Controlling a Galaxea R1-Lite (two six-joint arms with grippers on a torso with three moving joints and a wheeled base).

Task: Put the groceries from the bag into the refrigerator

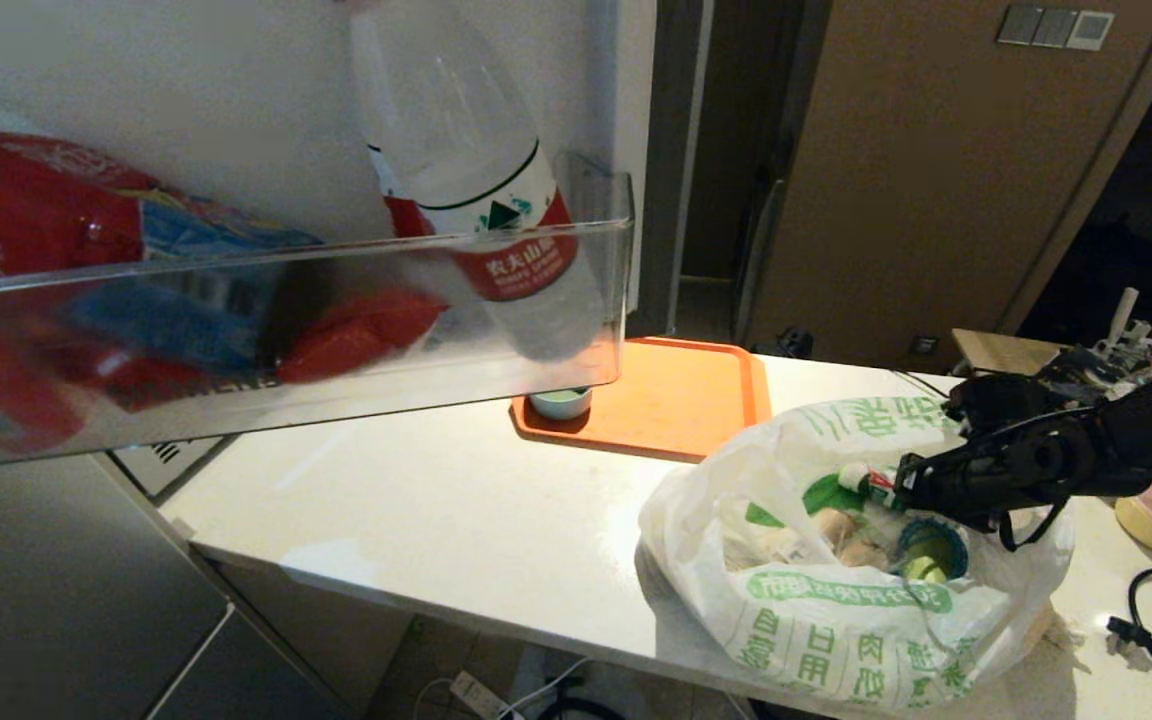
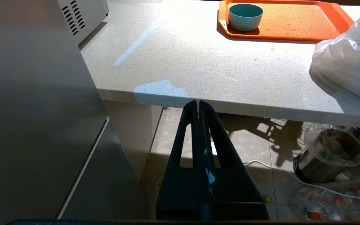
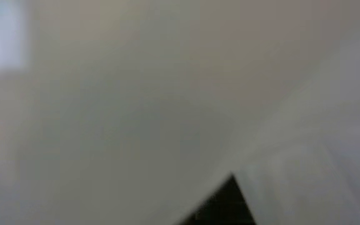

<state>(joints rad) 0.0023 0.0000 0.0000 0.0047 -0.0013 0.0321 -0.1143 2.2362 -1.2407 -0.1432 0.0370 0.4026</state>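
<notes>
The bag (image 1: 836, 600) was a crinkly, translucent white plastic sack printed with green characters, and it sat on the pale counter (image 1: 456, 500) with its mouth gaping upward. Inside it lay the groceries: a small white bottle (image 1: 864, 482) with a green label, some pale beige lumps (image 1: 851, 538) and a round tub (image 1: 931, 550) with a dark rim. Beyond the bag, an orange tray (image 1: 676, 400) held a small teal bowl (image 2: 245, 16). Near the head camera, the refrigerator (image 1: 86, 560) had its door open, and the clear door shelf (image 1: 276, 330) carried red packs (image 1: 26, 220) and a water bottle (image 1: 496, 200) with a red label. The right gripper (image 1: 904, 490) reached into the bag's mouth with its jaws drawn together, its tip just beside the white bottle; whether it touched the bottle could not be told. The left gripper (image 2: 197, 104) hung parked below the counter's edge, its fingers pressed together on nothing.
</notes>
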